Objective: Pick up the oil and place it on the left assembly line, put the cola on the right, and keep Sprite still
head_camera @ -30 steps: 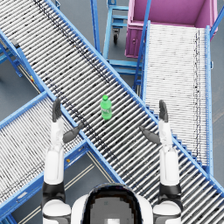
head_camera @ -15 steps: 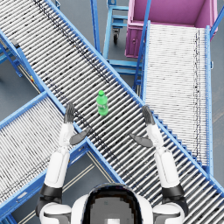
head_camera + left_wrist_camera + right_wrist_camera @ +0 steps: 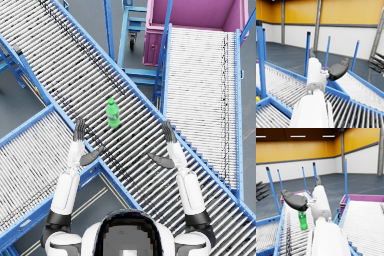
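Note:
A green Sprite bottle stands upright on the long diagonal roller conveyor; it also shows in the right wrist view as the green bottle. My left hand hovers open over the conveyor, below and left of the bottle, holding nothing. My right hand is open too, below and right of the bottle, well apart from it. In the wrist views the left hand and the right hand hold nothing. No oil or cola is in view.
A second roller line lies at the lower left and a third at the right, ending at a magenta bin. Blue frame rails and upright posts edge the lines. Grey floor lies between them.
The Sprite bottle has drifted up the conveyor, away from me. Both hands moved inward toward the centre a second ago and have since stayed put, still holding nothing.

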